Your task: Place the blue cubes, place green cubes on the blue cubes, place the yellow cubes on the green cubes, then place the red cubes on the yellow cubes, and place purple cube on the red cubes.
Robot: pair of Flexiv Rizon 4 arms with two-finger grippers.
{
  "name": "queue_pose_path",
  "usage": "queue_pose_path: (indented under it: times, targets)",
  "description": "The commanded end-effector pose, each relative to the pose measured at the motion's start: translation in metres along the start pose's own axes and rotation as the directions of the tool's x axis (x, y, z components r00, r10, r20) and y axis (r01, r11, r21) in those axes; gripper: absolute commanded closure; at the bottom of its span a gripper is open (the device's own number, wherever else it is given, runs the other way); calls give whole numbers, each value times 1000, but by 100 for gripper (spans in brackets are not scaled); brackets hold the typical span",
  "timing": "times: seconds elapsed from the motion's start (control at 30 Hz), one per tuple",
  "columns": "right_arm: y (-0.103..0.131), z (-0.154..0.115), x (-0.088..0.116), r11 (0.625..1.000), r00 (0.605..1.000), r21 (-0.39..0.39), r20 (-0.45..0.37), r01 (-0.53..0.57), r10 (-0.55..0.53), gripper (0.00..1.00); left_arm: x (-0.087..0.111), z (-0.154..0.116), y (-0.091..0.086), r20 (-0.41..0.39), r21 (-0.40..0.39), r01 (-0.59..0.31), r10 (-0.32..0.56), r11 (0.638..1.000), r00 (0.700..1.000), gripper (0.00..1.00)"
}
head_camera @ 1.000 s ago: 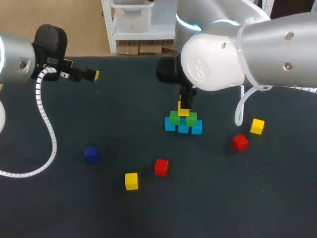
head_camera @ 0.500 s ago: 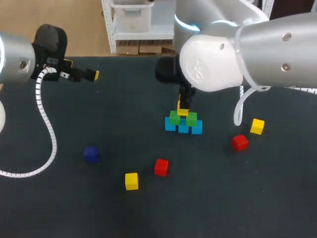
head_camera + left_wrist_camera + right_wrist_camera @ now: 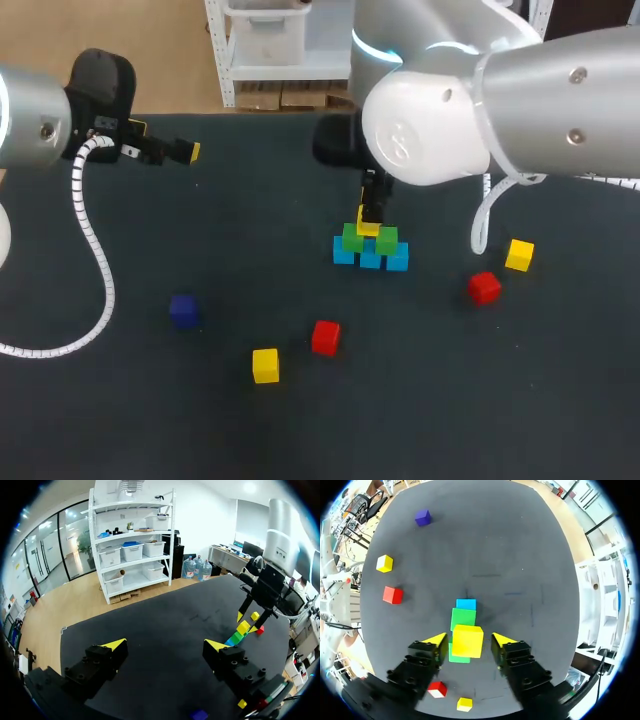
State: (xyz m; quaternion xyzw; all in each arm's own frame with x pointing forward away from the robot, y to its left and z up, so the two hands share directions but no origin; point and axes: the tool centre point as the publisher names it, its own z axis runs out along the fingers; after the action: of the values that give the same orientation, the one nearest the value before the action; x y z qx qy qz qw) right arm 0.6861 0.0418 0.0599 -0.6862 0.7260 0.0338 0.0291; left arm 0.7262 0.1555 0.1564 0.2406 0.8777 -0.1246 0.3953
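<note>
Over the stack at mid-table, my right gripper (image 3: 469,638) stands open, its fingertips just clear of either side of the yellow cube (image 3: 467,642). That cube rests on the green cubes (image 3: 463,619), above the blue cubes (image 3: 466,604). My left gripper (image 3: 165,645) gapes wide, holding nothing.

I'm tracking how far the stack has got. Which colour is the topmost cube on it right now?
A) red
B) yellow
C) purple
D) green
B: a yellow cube sits on top of the green cubes, and nothing is stacked above it.
</note>
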Motion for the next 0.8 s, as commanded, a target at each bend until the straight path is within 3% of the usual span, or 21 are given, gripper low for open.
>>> queue_pose_path:
  times: [0.03,0.13,0.2,0.3,0.6,0.8]
  targets:
    - [0,-5,4,1000,1000,0,5,-1,1,25,1,0,3,4,12,-2,2,1000,1000,0]
    - [0,-8,7,1000,1000,3,8,-3,3,24,1,0,3,4,12,-2,2,1000,1000,0]
    - [0,-11,9,1000,1000,8,10,-4,4,14,1,0,3,4,12,-2,2,1000,1000,0]
    - [1,-13,11,1000,1000,13,12,-8,8,12,1,0,3,4,12,-2,2,1000,1000,0]
    - [1,-4,6,1000,1000,-2,11,-24,24,11,1,0,3,4,12,-2,2,1000,1000,0]
    - [1,-1,1,1000,1000,-7,5,-19,19,17,1,0,3,4,12,-2,2,1000,1000,0]
